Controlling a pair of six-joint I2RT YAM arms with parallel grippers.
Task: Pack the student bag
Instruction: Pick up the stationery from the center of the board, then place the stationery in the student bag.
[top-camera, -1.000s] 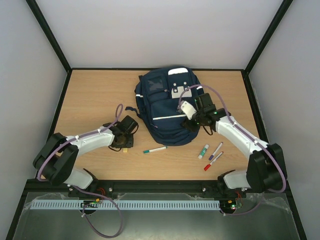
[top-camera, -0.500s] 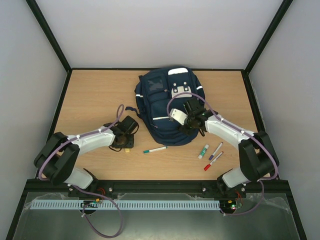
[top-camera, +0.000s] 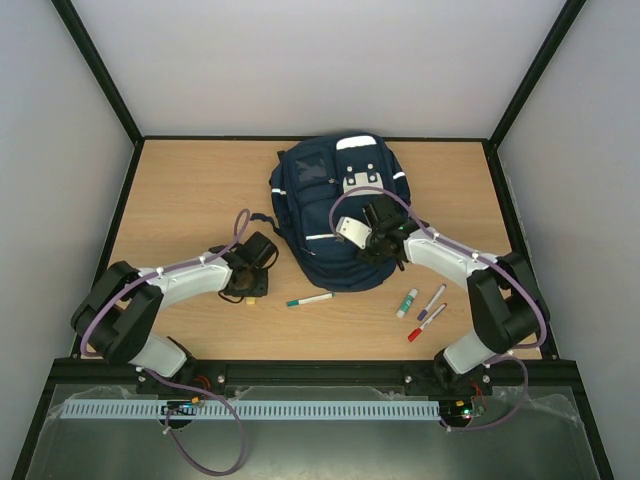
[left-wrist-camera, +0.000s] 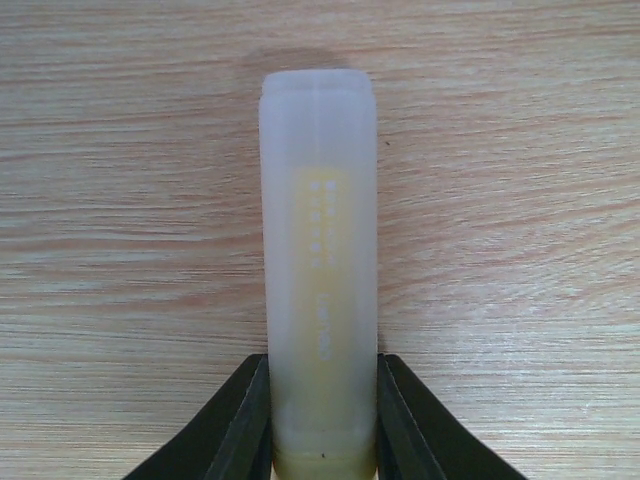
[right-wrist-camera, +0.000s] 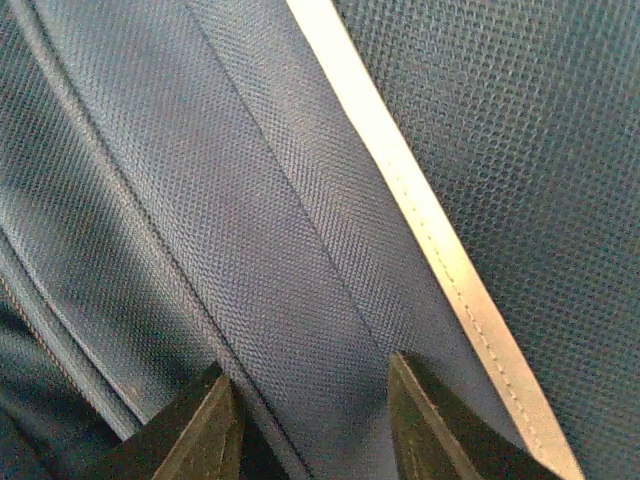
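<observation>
The student bag (top-camera: 318, 205), a navy backpack with thin white stripes, lies flat at the back middle of the table. My right gripper (top-camera: 372, 248) hovers low over its lower front. In the right wrist view the right gripper (right-wrist-camera: 310, 425) stands open just above the navy fabric (right-wrist-camera: 250, 200), beside a white stripe (right-wrist-camera: 420, 210). My left gripper (top-camera: 250, 292) is down on the table left of the bag. In the left wrist view the left gripper (left-wrist-camera: 320, 425) is shut on a translucent yellow highlighter (left-wrist-camera: 318, 250) lying on the wood.
A green-capped pen (top-camera: 310, 299) lies on the table in front of the bag. To the bag's right front lie a small green-capped marker (top-camera: 406, 303), a purple pen (top-camera: 431, 301) and a red pen (top-camera: 426, 323). Black frame posts border the table.
My right arm has shifted slightly left over the bag's front, and its jaws are open. The left arm has stayed in place on the highlighter.
</observation>
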